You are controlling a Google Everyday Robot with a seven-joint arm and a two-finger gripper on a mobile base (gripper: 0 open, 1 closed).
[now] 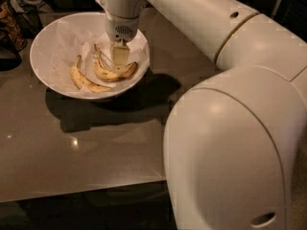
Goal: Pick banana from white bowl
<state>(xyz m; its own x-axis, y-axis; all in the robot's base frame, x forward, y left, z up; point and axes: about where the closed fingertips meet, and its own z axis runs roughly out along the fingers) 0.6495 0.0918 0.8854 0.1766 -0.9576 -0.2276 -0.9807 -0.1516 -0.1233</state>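
Where the white bowl [41, 44] sits upper left, gripper [120, 59] hangs inside it, low over banana [111, 74]; whether it grasps cannot be told. Just left: slimmer banana [82, 80].

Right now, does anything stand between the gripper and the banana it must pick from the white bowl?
Nothing visible does. The gripper hangs inside the white bowl, right above the banana; the slimmer banana lies off to one side.

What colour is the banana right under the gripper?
The banana is yellow with brown speckles, camera view; the gripper sits over it in the white bowl.
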